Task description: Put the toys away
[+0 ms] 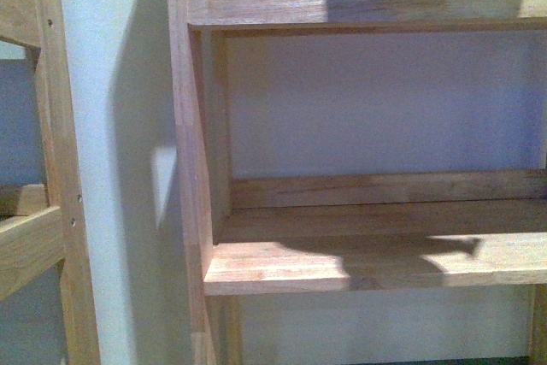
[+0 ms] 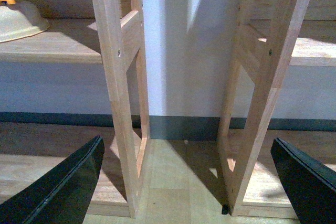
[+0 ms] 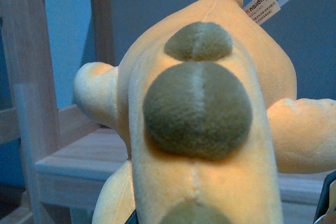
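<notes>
The plush toy point(image 3: 197, 109) fills the right wrist view: an orange-yellow soft body with round olive-brown bumps down its back, stubby limbs to either side and a white tag point(image 3: 265, 3). My right gripper point(image 3: 227, 211) is shut on the plush toy, and only dark slivers of its fingers show at the picture's lower edge. It holds the toy in front of a pale wooden shelf board point(image 3: 79, 161). My left gripper point(image 2: 187, 145) is open and empty, its black fingers point(image 2: 68, 182) spread wide, facing the gap between two shelf units. Neither arm shows in the front view.
The front view is close to a wooden shelf unit with a bare board point(image 1: 367, 262) and a side post point(image 1: 184, 126). Two wooden uprights point(image 2: 118, 77) point(image 2: 268, 77) stand on the wood floor point(image 2: 173, 182). A cream bowl-like object point(image 2: 18, 19) lies on a shelf.
</notes>
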Robot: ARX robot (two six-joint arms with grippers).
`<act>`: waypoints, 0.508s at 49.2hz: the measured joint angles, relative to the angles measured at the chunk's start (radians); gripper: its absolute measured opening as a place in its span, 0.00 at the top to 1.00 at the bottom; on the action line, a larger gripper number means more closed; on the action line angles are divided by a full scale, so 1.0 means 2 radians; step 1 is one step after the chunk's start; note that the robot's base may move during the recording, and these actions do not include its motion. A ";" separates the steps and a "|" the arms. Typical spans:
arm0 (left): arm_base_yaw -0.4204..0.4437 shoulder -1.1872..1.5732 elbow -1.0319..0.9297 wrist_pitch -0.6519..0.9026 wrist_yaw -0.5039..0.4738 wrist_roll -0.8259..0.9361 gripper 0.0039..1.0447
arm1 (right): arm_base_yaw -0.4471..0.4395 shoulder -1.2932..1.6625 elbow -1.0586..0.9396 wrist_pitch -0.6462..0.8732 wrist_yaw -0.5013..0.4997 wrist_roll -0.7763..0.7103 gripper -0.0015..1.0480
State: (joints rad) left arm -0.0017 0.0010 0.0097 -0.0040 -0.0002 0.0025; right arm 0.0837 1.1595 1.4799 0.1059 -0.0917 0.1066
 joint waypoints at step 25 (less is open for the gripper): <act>0.000 0.000 0.000 0.000 0.000 0.000 0.06 | 0.012 0.256 0.319 -0.115 -0.046 0.130 0.93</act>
State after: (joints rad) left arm -0.0017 0.0006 0.0097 -0.0040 -0.0002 0.0025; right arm 0.1081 1.6711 2.1170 -0.1242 -0.1833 0.3656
